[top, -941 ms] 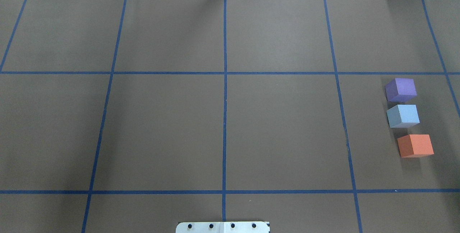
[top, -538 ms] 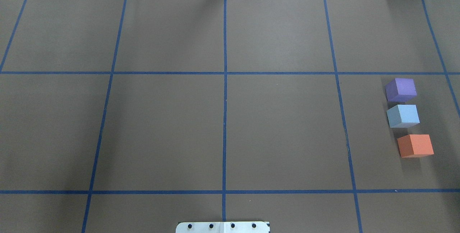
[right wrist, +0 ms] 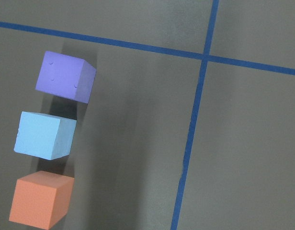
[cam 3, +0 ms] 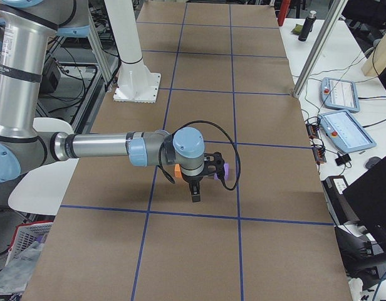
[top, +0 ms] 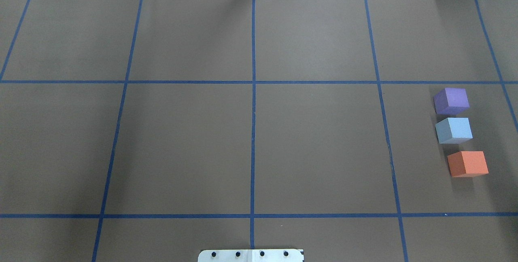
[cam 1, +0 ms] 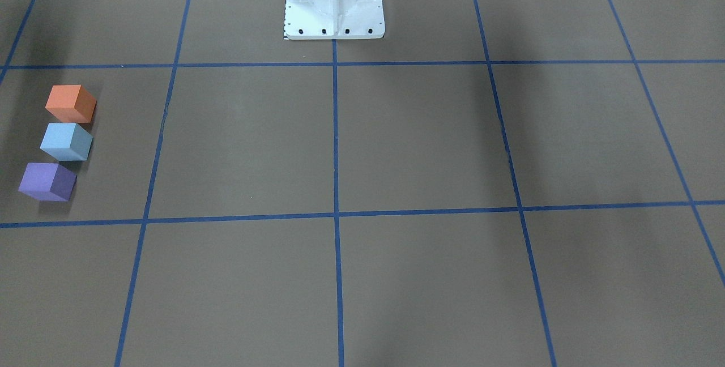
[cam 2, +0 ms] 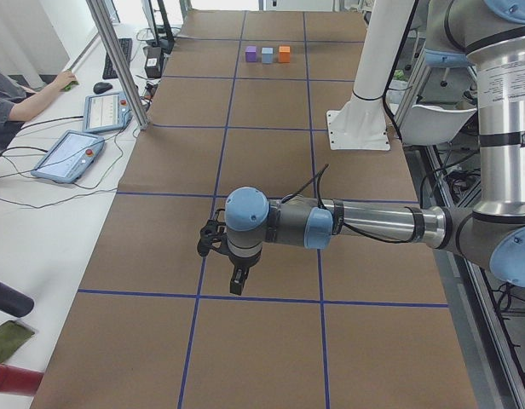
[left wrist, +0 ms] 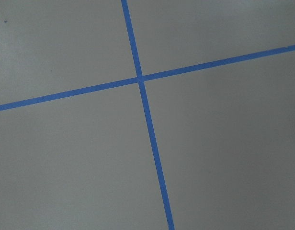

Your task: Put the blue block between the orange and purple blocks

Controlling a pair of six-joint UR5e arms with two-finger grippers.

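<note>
The light blue block (top: 454,130) sits on the brown table between the purple block (top: 451,101) and the orange block (top: 468,163), in a short row at the right. The three also show in the front view as orange (cam 1: 71,103), blue (cam 1: 66,141) and purple (cam 1: 47,182), and in the right wrist view as purple (right wrist: 66,76), blue (right wrist: 44,135) and orange (right wrist: 41,199). My right gripper (cam 3: 194,196) hangs above the table beside the row, touching nothing. My left gripper (cam 2: 235,288) hangs over bare table far from the blocks. I cannot tell whether either is open or shut.
Blue tape lines (top: 253,132) divide the brown table into squares. The white robot base plate (top: 251,255) stands at the near edge. Tablets and cables (cam 2: 71,153) lie beyond the table's far side, where an operator sits.
</note>
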